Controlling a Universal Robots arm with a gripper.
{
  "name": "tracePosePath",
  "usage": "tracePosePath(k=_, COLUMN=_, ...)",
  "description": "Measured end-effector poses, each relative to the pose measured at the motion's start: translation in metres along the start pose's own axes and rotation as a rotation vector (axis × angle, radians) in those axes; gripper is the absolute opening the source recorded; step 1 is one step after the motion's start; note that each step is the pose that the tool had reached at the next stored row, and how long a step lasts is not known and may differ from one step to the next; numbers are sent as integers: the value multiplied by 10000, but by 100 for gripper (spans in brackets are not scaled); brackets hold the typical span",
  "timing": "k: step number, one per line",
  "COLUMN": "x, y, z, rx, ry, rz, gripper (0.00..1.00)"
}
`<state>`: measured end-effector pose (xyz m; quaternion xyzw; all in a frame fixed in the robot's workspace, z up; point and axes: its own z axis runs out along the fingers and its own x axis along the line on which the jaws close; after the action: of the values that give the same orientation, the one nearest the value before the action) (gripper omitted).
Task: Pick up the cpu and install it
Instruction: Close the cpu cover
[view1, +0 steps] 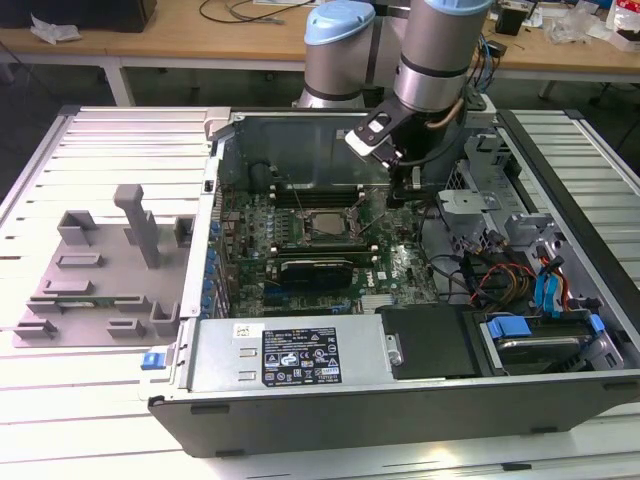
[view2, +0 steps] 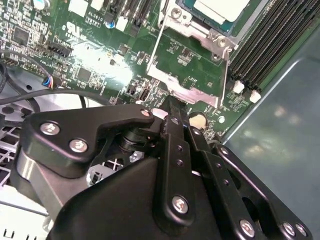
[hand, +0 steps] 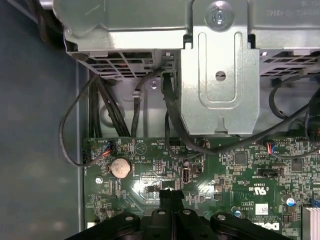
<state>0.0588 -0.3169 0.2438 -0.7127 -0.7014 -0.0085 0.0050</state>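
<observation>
The cpu, a square chip with a silver-grey top, lies in the dark socket in the middle of the motherboard inside the open computer case. In the second wrist view the cpu rests in the socket, and a metal load plate lies swung open beside it over the green board. My gripper hangs low over the board on the exterior view's right of the socket. Its black fingers are shut with nothing between them in both wrist views. The gripper has its tips at the load plate's outer edge. The gripper hovers just above the board.
The grey moulded holder stands on the table at the exterior view's left of the case. Memory slots, black cables, a metal drive cage and a coin battery surround the gripper. The power supply fills the case's front.
</observation>
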Motion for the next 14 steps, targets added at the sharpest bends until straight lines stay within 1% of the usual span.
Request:
tracePosePath(k=3, x=1, y=-68, z=-2, rx=-45, ry=0, rz=1, gripper=11)
tracePosePath(k=5, x=3, y=-127, z=-8, rx=-105, ry=0, rz=-2, gripper=11)
tracePosePath(k=7, x=4, y=-161, z=-13, rx=-153, ry=1, rz=-1, gripper=11)
tracePosePath(k=9, x=9, y=-217, z=-25, rx=-239, ry=4, rz=-4, gripper=11)
tracePosePath(k=12, x=16, y=-275, z=-39, rx=-331, ry=4, rz=-6, gripper=11)
tracePosePath(k=14, x=30, y=-359, z=-42, rx=-442, ry=5, rz=-8, gripper=11)
